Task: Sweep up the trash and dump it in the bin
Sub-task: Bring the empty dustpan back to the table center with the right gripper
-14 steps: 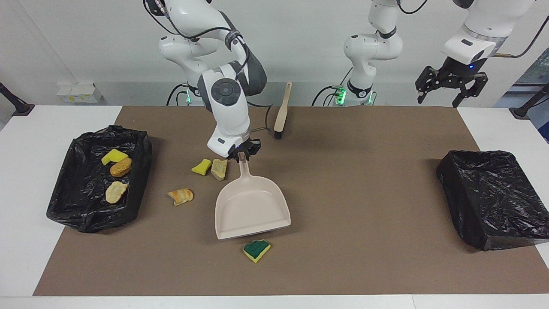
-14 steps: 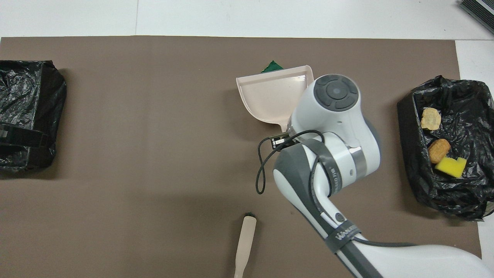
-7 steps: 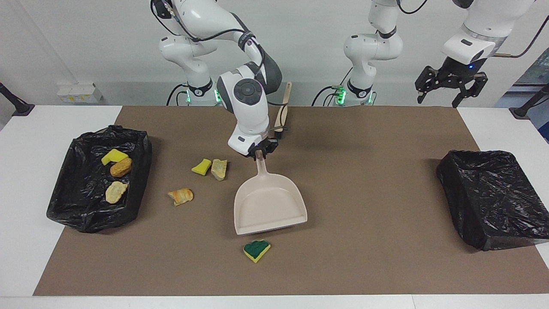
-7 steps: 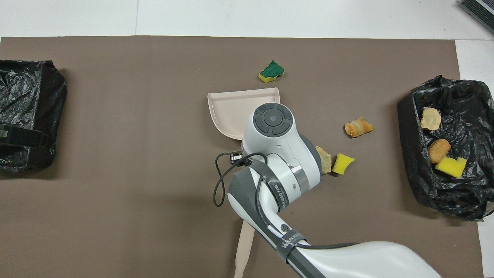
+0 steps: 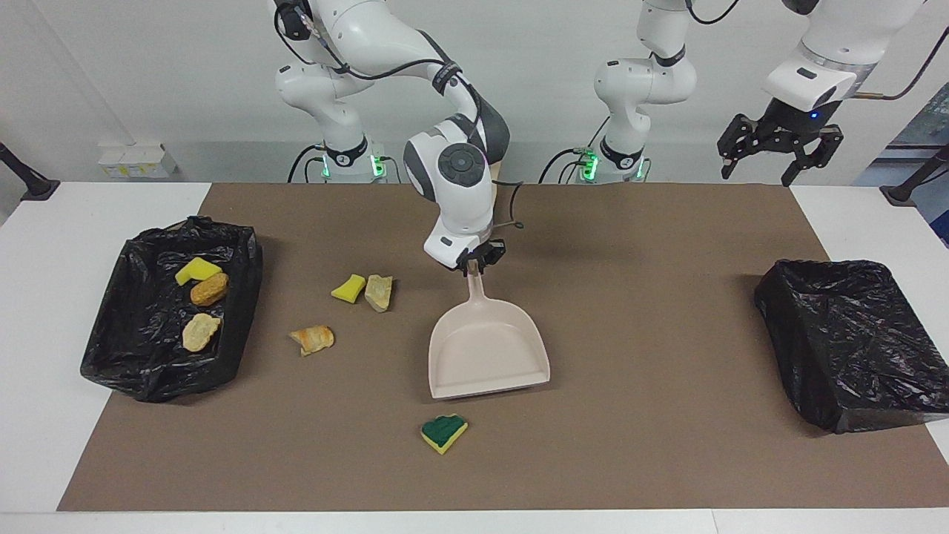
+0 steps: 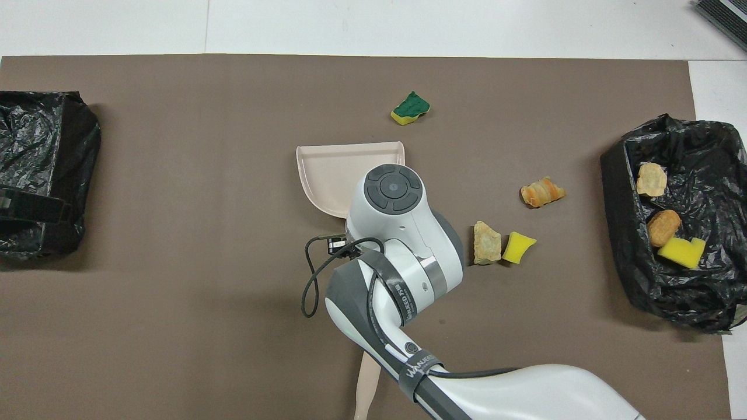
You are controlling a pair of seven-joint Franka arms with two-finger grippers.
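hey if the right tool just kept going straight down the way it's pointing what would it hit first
The right tool, shut on the dustpan handle, points down at the brown mat. Going straight on, it would likely press the handle onto the mat; no scrap lies under it, though its height is hard to judge.

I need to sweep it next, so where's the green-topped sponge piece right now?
The green-topped sponge piece lies on the brown mat, just farther from the robots than the open edge of the dustpan, apart from it.
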